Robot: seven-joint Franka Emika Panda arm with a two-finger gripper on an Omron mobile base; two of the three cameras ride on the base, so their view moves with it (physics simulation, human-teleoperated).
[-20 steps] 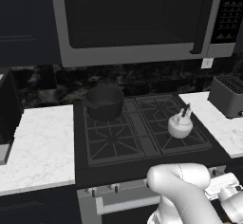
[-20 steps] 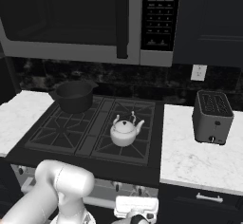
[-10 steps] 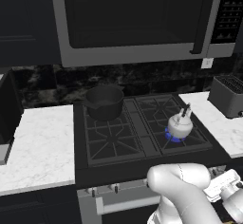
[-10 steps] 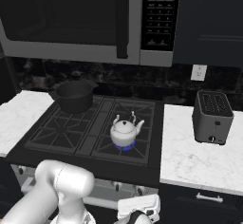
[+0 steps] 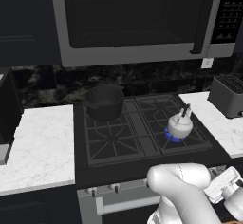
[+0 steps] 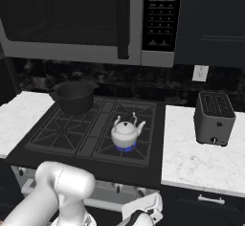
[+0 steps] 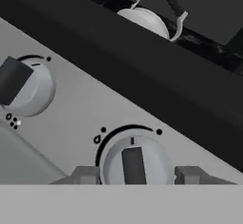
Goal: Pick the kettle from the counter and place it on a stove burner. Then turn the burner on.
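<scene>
Kettle (image 5: 180, 124) sits upright on the near right stove burner (image 5: 182, 135) of the black cooktop, a ring of blue flame showing under its base; from the right base view the same kettle (image 6: 125, 132) stands over the lit grate (image 6: 127, 146), its thin dark handle rising above the rounded white body. A dark saucepan (image 5: 104, 102) rests on the far left burner, well apart from the kettle. White marble surface (image 5: 40, 147) flanks the cooktop on both sides, with a toaster (image 6: 215, 118) on the right stretch. Low at the stove's front panel, the tool (image 7: 135, 174) has its two tips spread to either side of a round knob (image 7: 133, 163); I cannot tell whether they touch it.
</scene>
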